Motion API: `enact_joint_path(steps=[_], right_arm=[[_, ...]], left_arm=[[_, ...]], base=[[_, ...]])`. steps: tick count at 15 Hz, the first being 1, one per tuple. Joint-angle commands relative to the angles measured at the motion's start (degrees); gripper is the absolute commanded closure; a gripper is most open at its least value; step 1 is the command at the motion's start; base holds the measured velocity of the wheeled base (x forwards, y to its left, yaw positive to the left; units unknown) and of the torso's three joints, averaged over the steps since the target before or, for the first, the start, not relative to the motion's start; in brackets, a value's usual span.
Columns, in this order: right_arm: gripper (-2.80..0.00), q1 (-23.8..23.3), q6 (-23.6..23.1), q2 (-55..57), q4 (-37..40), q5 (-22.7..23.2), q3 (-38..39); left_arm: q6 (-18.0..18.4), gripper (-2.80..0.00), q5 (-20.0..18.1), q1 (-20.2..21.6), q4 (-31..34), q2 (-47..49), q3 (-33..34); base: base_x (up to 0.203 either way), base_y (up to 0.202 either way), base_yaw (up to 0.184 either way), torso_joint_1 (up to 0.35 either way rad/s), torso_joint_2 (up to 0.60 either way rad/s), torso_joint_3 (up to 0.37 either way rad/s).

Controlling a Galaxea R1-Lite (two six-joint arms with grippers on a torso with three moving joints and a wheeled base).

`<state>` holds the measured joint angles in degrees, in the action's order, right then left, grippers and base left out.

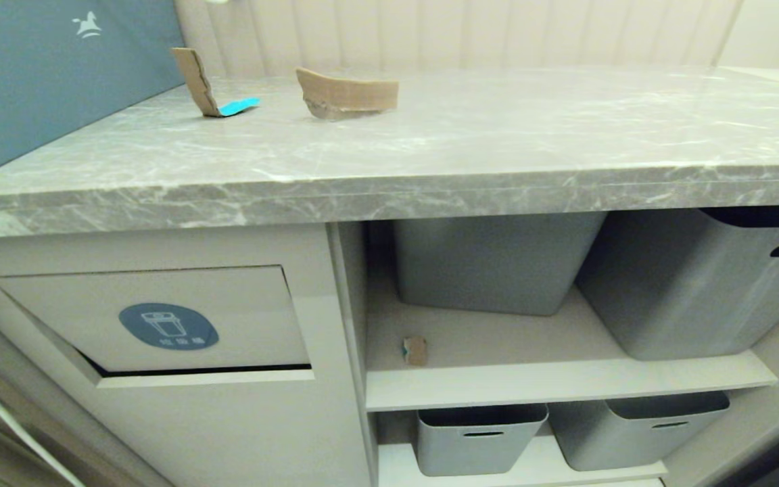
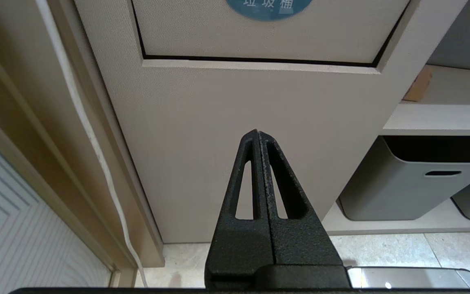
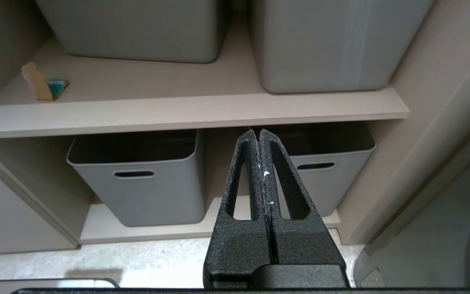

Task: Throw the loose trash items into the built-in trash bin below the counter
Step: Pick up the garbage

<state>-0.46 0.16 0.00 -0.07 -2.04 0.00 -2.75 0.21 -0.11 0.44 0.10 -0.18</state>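
Observation:
Two brown cardboard scraps lie on the grey marble counter: an upright one with teal tape at the back left and a curved one beside it. A third small scrap stands on the upper shelf, also seen as a scrap with teal tape. The built-in trash bin flap with its blue oval sticker sits below the counter at the left. My left gripper is shut and empty, low in front of the cabinet under the bin flap. My right gripper is shut and empty, facing the shelves.
Grey plastic tubs stand on the upper shelf and on the lower shelf. A big teal box stands at the counter's back left. A white cable runs down beside the cabinet.

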Motion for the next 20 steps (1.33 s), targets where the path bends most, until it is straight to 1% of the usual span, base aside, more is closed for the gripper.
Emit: enact_joint_path(steps=[1,5,8,20], right_arm=[[0.00,0.0,-0.1,0.1,0.0,0.0,0.1],[0.00,0.0,-0.3,0.1,-0.3,0.0,0.1],[0.00,0.0,-0.2,0.1,-0.5,-0.1,0.1],[0.00,0.0,0.2,0.1,-0.5,-0.2,0.1]], left_arm=[[-0.1,0.00,0.1,0.0,0.0,0.1,0.0],[-0.1,0.00,0.1,0.0,0.1,0.1,0.0],[0.4,0.00,-0.2,-0.1,0.1,0.1,-0.1],[0.3,0.00,-0.6,0.0,0.1,0.1,-0.1]], base=[[0.000,0.000,0.000,0.004,-0.02,-0.036],[0.000,0.000,0.000,0.050,-0.23,-0.243],[0.000,0.000,0.000,0.182,-0.52,-0.299],[0.000,0.000,0.000,0.192,-0.48,-0.283]])
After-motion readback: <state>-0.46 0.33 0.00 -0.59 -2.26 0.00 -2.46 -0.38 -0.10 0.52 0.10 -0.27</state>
